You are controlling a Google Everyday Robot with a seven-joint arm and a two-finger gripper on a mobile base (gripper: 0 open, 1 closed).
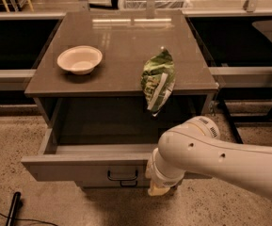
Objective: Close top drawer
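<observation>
The top drawer (74, 169) of the grey-brown cabinet stands pulled far out, showing its dark, empty inside. Its small black handle (123, 175) sits at the centre of the front. My white arm (206, 152) comes in from the right and bends down in front of the drawer's right half. My gripper (157, 189) is low against the drawer front, just right of the handle, mostly hidden behind the wrist.
A white bowl (79, 59) and a green chip bag (158, 79) lie on the cabinet top (121, 41); the bag overhangs the front edge above the drawer. A lower drawer handle (122, 183) shows below. A black cable (13, 208) lies on the floor at left.
</observation>
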